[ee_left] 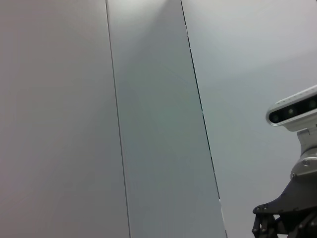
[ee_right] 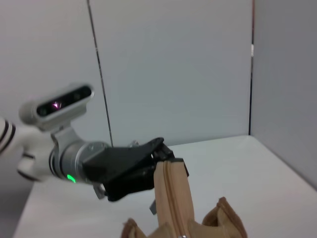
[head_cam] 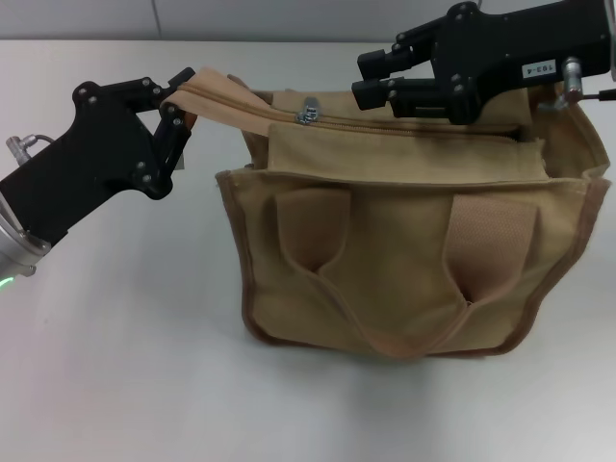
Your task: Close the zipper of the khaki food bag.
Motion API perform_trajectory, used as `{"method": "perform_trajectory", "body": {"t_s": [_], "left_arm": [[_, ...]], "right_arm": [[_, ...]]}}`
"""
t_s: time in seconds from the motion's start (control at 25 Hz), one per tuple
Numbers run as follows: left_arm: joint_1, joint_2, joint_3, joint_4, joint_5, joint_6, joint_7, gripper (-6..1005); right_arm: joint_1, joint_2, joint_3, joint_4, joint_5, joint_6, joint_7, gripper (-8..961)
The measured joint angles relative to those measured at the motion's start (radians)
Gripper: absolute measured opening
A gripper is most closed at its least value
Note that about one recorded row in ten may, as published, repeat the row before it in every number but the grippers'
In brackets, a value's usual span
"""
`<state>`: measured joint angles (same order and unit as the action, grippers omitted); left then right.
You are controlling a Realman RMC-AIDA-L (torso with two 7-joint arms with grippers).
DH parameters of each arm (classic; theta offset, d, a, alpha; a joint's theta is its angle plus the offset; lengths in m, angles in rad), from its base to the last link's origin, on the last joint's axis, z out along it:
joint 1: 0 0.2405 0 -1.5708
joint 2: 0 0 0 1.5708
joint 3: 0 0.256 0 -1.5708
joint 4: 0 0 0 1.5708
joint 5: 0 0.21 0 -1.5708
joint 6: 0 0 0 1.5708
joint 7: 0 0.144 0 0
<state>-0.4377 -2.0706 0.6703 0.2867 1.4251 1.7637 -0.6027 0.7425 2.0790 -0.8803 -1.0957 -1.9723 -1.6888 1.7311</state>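
The khaki food bag (head_cam: pixel 404 269) stands upright on the white table (head_cam: pixel 125 385) in front of you, its broad side facing the head camera and its long axis running left to right. Nearest you on that face is a looped handle (head_cam: pixel 481 241), hanging down flat against the canvas, with darker piping along the bag's lower edge.

Above the handle, along the bag's top, the zipper (head_cam: pixel 404 125) follows the same left-right line. Its silver pull tab (head_cam: pixel 308 111) sits toward the bag's left end, and the tape to the right of the tab looks joined.

Off the bag's left end, the zipper tape extends out and slightly upward as a free strip. Your left gripper (head_cam: pixel 176 108) is clenched on that strip's tip, holding it out away from the bag; the right wrist view shows the same grasp (ee_right: pixel 166 166) from the far side.

Over the bag's top toward its right end, your right gripper (head_cam: pixel 375 79) hovers with its fingers pointing toward the pull tab, just to the tab's right. Its fingers are slightly parted.
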Motion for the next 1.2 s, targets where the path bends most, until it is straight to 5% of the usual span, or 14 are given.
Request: {"method": "perform_trajectory", "body": {"t_s": [0.28,0.76,1.2], "left_arm": [[-0.001,-0.002,0.002,-0.003,0.0,0.003,0.0,84],[-0.03,-0.002,0.0,-0.023,-0.003,0.007,-0.008,87],[-0.054,-0.002,-0.002,-0.028,-0.01,0.006,-0.013,89]], "right_arm": [[-0.016,0.004,-0.009,0.04,0.061,0.056,-0.271,291],[-0.038,0.006,-0.058,0.107,0.078,0.101,-0.598,290],[-0.028,0.007,-0.139,0.126,0.12,0.119,-0.645,291]]}}
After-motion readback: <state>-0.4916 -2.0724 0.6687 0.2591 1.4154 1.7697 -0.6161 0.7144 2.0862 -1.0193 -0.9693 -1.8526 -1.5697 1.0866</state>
